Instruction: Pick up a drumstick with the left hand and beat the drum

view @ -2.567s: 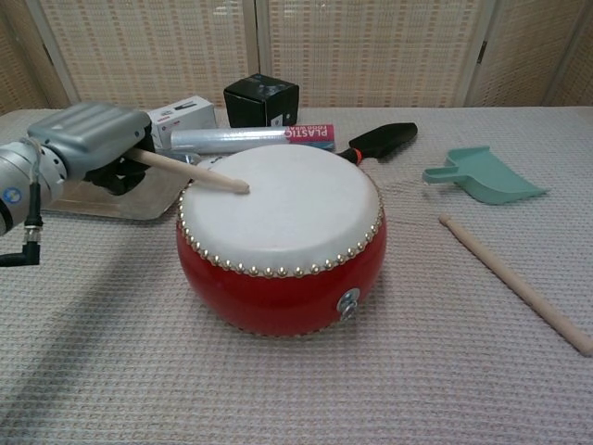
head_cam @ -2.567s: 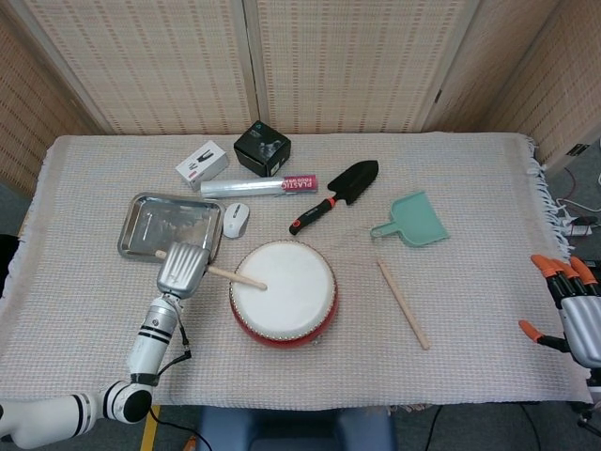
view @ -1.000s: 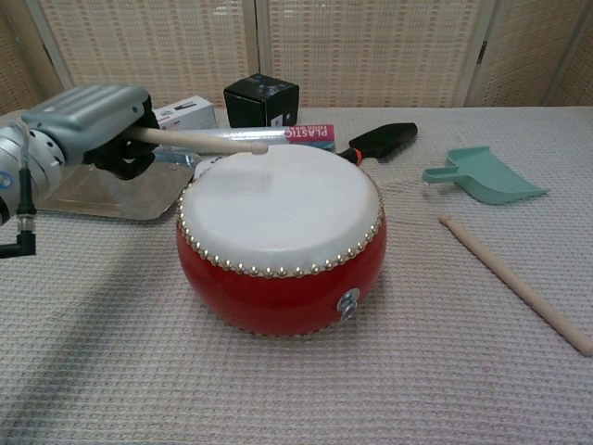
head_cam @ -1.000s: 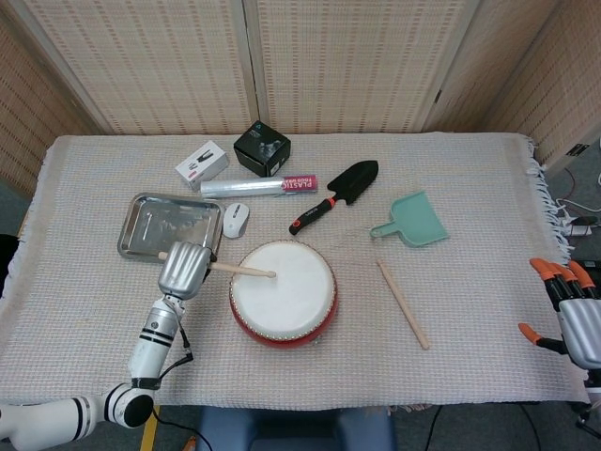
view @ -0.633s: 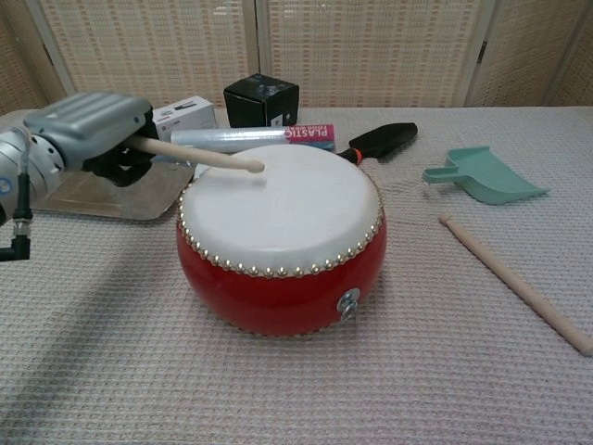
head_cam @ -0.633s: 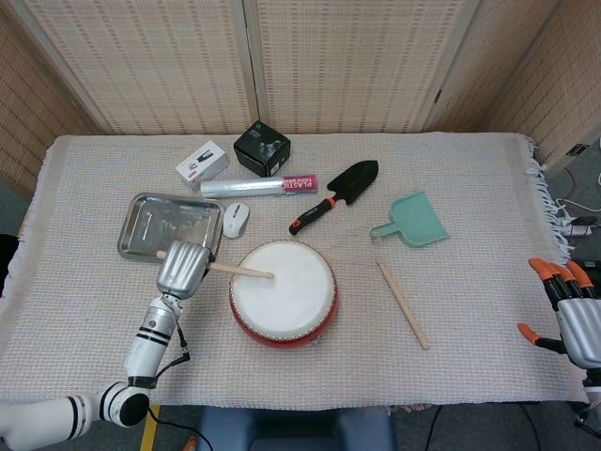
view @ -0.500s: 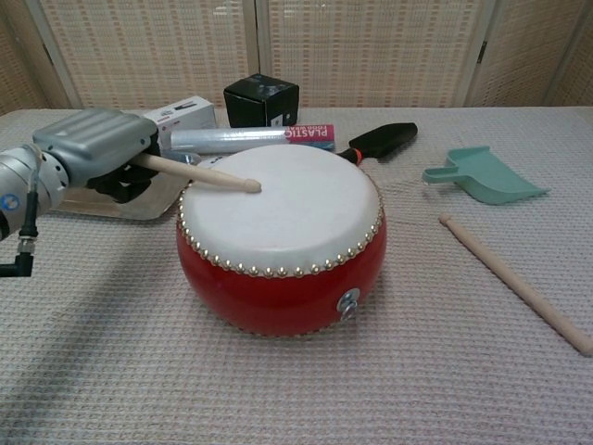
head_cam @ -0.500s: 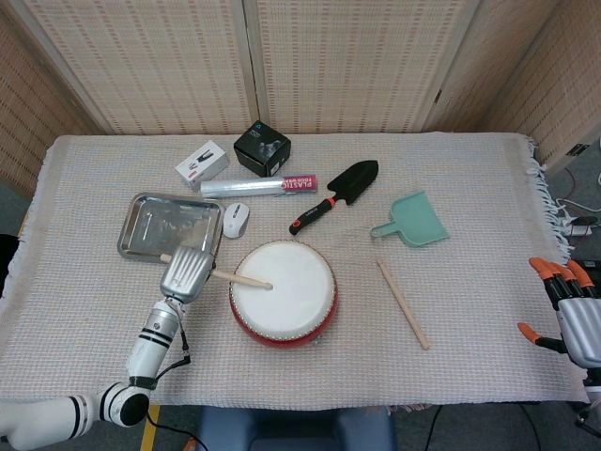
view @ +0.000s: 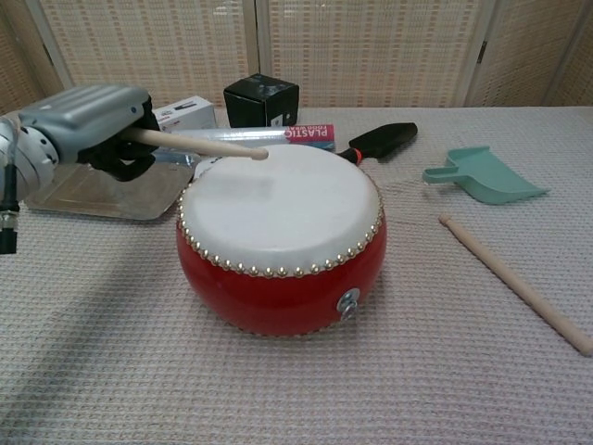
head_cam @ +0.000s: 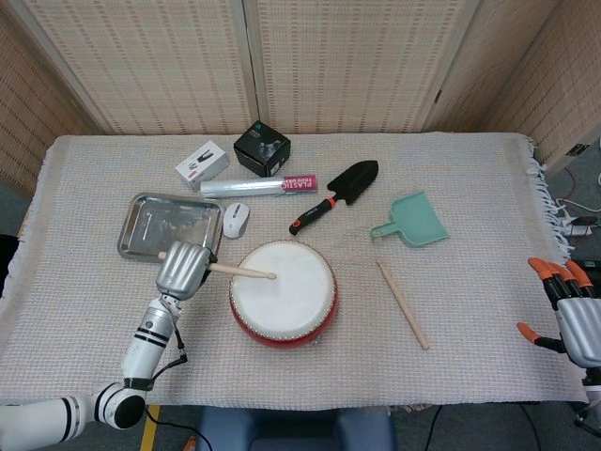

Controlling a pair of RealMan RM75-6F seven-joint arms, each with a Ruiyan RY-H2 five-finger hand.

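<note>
My left hand (view: 88, 125) grips the drumstick (view: 199, 144), whose rounded tip has lifted off the skin since half a second ago and hangs above the drum (view: 281, 236), near the table's middle. That reads to me as the upswing between beats. The stick is plain pale wood; the drum is a squat red shell with a smooth white head, ringed by brass studs. My right hand (head_cam: 573, 315) idles open-fingered at the right edge.

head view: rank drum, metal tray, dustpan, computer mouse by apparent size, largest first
1. drum
2. metal tray, slightly smaller footprint than the drum
3. dustpan
4. computer mouse, clearly smallest

All sit at similar distance in this overhead view, so nearness barely skews the order.
</note>
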